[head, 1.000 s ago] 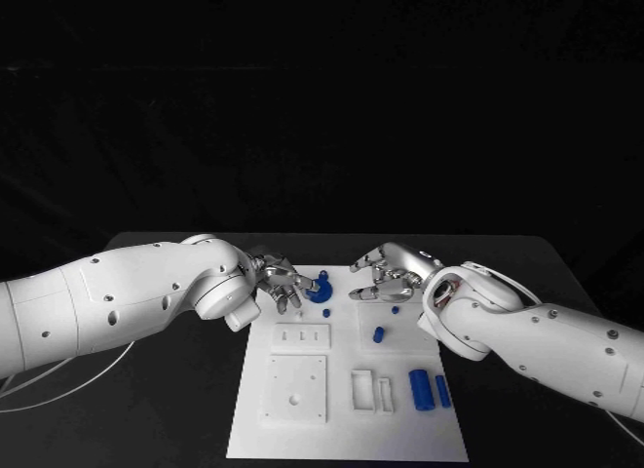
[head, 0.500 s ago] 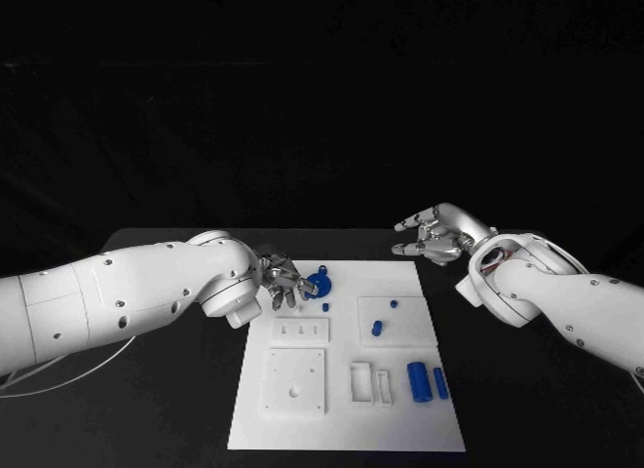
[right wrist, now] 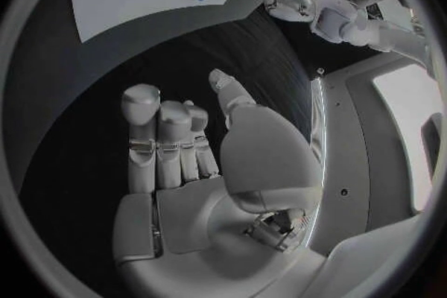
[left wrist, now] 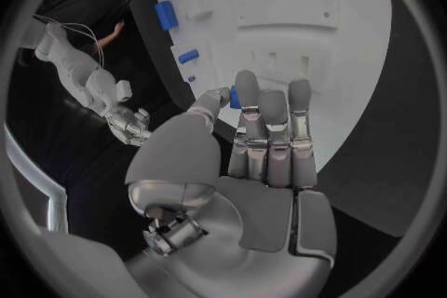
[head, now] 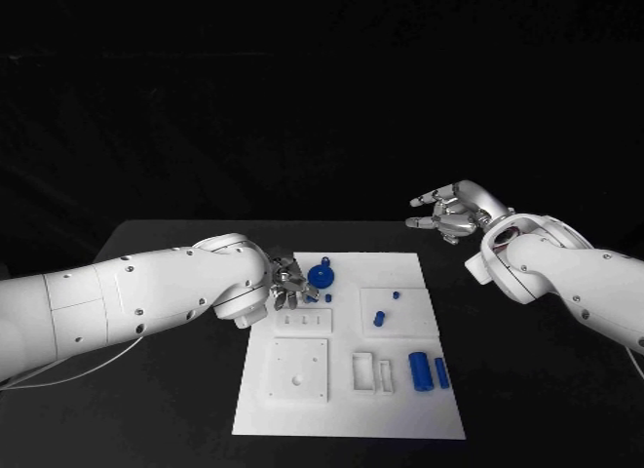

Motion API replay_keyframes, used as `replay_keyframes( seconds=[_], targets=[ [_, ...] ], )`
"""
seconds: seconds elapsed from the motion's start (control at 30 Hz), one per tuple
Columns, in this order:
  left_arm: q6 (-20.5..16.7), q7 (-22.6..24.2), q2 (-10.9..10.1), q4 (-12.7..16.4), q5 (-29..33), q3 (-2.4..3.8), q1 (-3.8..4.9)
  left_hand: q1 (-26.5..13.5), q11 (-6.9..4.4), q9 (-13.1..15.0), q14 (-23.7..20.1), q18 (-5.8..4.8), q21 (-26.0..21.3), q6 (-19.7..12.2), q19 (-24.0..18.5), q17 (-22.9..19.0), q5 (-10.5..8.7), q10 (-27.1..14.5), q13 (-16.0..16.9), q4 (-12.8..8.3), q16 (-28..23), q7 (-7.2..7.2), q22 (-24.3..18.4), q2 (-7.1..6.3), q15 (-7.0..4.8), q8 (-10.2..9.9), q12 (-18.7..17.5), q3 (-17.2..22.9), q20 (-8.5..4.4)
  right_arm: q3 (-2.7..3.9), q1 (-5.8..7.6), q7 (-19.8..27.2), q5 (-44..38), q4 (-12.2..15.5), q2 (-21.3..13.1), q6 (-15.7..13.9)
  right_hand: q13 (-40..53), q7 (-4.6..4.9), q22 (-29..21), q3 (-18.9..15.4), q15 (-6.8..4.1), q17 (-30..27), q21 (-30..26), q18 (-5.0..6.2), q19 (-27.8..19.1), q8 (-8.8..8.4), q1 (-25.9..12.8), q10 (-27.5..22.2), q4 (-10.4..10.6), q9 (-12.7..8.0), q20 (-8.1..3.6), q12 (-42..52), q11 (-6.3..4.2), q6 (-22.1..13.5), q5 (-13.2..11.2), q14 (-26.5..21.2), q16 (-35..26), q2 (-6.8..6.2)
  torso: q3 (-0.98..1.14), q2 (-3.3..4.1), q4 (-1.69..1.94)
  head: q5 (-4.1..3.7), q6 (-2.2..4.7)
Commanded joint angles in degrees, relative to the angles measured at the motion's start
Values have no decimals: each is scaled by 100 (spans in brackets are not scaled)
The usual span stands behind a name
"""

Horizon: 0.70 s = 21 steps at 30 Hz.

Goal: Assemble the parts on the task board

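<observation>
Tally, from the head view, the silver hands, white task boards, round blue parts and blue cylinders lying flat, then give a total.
Silver hands: 2 (left hand, right hand)
White task board: 1
Round blue part: 1
Blue cylinders lying flat: 3
Total: 7

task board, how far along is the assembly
Early. Done: a round blue part stands at the far end of the white task board. In hand: the left hand pinches a small blue piece beside it; the right hand is off the board, holding nothing. Left: two blue cylinders and small blue pieces lie loose.
</observation>
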Motion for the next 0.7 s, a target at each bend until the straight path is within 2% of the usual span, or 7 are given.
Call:
replay_keyframes(
  seconds=[0.03,0.1,0.13,0.2,0.63,0.7],
  targets=[
    [14,-133,25,-8,-104,3,-24,10,-138,31,61,-84,-149,757,41,8,50,184,22,-545,26,-503,159,45,-60,27,-6,520,4,4,5,129,149,-17,15,-15,-13,13,437,1,4,-1,-39,22,143,-8,-4,-30,-44,5,12,-6,-12,40,33,-10,-16,48,2,4,-6,7,-25],
    [26,-150,36,-24,-67,3,-48,8,-136,27,60,-85,-174,761,48,14,59,185,26,-553,32,-503,188,47,-60,28,0,525,4,5,6,129,152,-25,19,-9,-13,13,437,1,4,-1,-39,22,143,-8,-4,-30,-44,5,12,-6,-12,40,33,-10,-16,48,-4,5,-4,8,-35],
    [31,-158,39,-29,-62,3,-59,-15,-138,-4,64,-85,-404,770,124,26,52,185,36,-591,23,-504,436,46,-56,30,4,516,8,5,7,129,153,-28,21,-8,-13,13,437,1,4,-1,-39,22,143,-8,-4,-30,-44,5,12,-6,-12,40,33,-10,-16,48,-5,3,-3,8,-43],
    [41,-171,44,-41,-79,3,-84,-16,-139,-8,60,-85,-473,771,157,41,65,182,41,-593,40,-505,548,66,-57,26,16,528,10,5,7,130,154,-35,23,-8,-13,13,437,1,4,-1,-39,22,143,-8,-4,-30,-44,5,12,-6,-12,40,33,-10,-16,48,-8,0,0,13,-58],
    [29,-205,70,-123,-158,3,-225,-79,-122,105,27,-85,-1151,858,395,149,82,175,237,-609,175,-525,1385,81,-34,29,165,517,47,6,8,126,176,-64,32,-1,-24,14,436,36,3,3,-53,22,146,-8,-48,-35,-108,5,11,-5,-12,35,88,-7,-15,60,-4,4,-10,18,-85],
    [18,-205,65,-127,-178,3,-250,-76,-118,111,21,-85,-1196,862,413,154,83,180,248,-609,181,-527,1435,84,-34,31,159,519,48,6,9,123,177,-65,28,2,-22,15,437,39,3,4,-49,22,146,-9,-54,-34,-112,4,11,-3,-13,32,101,-6,-14,61,-9,7,-6,11,-94]
  ],
)
